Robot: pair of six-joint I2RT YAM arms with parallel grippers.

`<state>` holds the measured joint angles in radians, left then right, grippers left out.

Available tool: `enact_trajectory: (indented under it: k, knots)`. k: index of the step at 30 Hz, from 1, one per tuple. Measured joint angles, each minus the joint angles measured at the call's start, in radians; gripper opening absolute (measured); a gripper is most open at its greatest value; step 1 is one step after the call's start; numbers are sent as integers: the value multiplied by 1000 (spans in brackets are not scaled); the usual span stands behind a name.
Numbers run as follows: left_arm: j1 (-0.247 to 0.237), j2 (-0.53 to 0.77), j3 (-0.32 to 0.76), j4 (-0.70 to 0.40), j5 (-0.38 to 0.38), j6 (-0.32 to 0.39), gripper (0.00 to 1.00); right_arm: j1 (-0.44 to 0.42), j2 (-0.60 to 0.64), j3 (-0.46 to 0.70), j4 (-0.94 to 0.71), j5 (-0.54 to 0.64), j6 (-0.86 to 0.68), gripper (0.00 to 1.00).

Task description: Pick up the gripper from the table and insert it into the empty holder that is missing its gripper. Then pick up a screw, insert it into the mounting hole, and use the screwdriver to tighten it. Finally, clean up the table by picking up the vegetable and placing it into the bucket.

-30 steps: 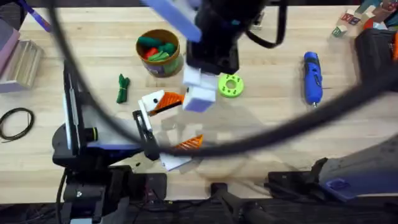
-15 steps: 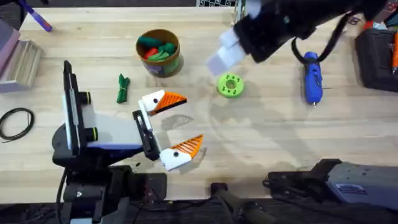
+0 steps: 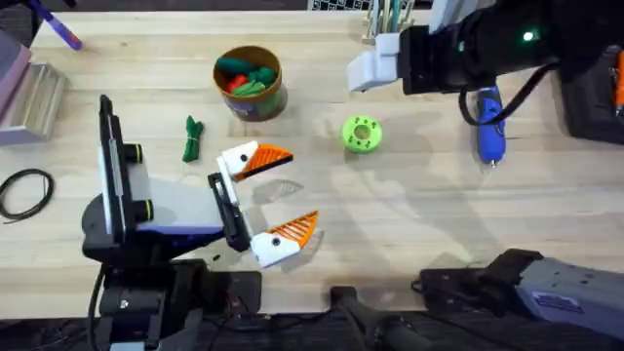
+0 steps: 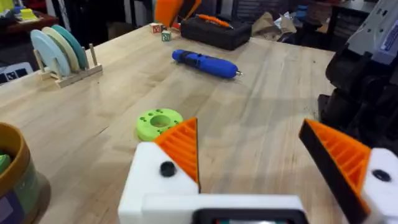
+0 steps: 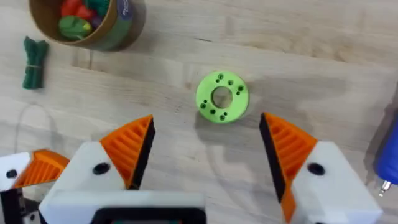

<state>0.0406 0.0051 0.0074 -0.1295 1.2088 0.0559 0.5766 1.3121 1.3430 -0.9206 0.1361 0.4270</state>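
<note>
Surface: light wooden table (image 3: 409,224), grain running across the overhead frame.
Left gripper (image 3: 278,200): lower centre-left of the overhead frame, lying on its side low over the table; orange ribbed pads spread wide apart, nothing between them. Both white mounts carry an orange finger.
Right gripper (image 5: 208,155): raised in the upper right of the overhead frame; its wrist view shows the pads parted wide, with nothing held.
Screwdriver (image 3: 488,121): blue, lying flat at the right of the overhead frame, silver tip toward the lower edge, partly under the right arm.
Lime-green disc (image 3: 361,134): centre of the overhead frame, flat on the table, ring of small holes around a central bore; in the right wrist view it lies between and beyond the two pads.
Vegetable (image 3: 192,137): dark green, on the table left of centre, just left of the bucket and apart from it.
Bucket (image 3: 274,98): upper centre-left, upright, with red, orange and green toy pieces inside.
Plate rack (image 4: 59,53): upper left of the left wrist view, discs standing on edge.
Black cable loop (image 3: 24,191): far left edge of the overhead frame.
</note>
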Motion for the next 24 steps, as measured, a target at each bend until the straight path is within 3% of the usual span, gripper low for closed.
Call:
enact_trajectory:
  k: [24]
  knots:
    - [0, 0, 0, 0, 0, 0, 986, 0, 26, 0, 76, 6, 30, 993]
